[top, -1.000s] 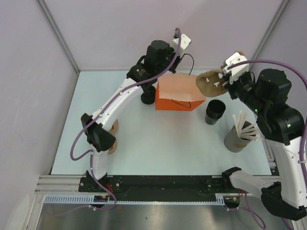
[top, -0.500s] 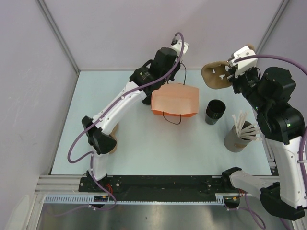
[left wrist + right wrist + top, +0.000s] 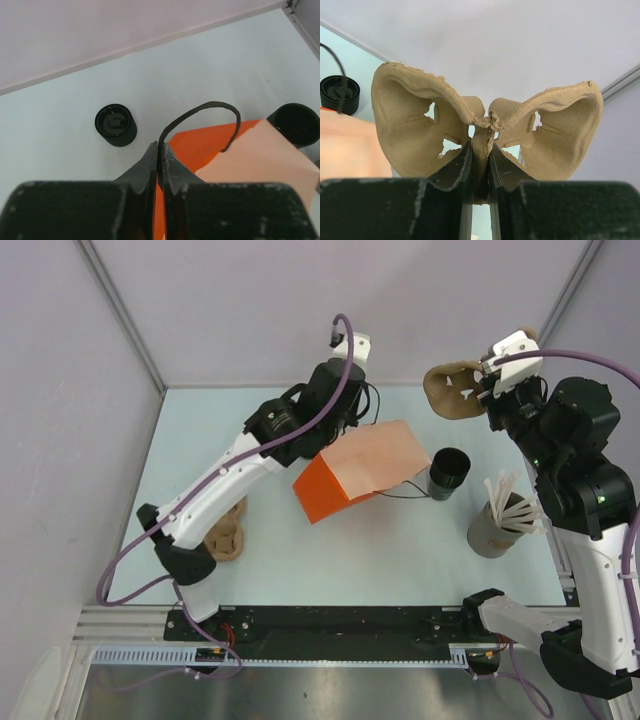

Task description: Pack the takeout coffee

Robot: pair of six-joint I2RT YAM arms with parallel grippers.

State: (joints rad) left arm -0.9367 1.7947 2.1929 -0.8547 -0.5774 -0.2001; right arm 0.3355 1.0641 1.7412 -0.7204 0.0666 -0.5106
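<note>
Takeout coffee [image 3: 115, 125], judged light and crushable, is best gripped round its wall; bag handle [image 3: 215, 104] is pinched by left gripper [image 3: 159, 150], pulp tray [image 3: 410, 120] by right gripper [image 3: 480, 152].

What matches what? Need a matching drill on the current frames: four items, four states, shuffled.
1. orange bag
2. pulp tray
3. grey tub
4. lidded black cup

a. holds white sticks
b. clamped in the right gripper
c. upright, apart from the bag
d. tilted, handle pinched by the left gripper

Pairs: 1-d, 2-b, 3-a, 4-c
</note>
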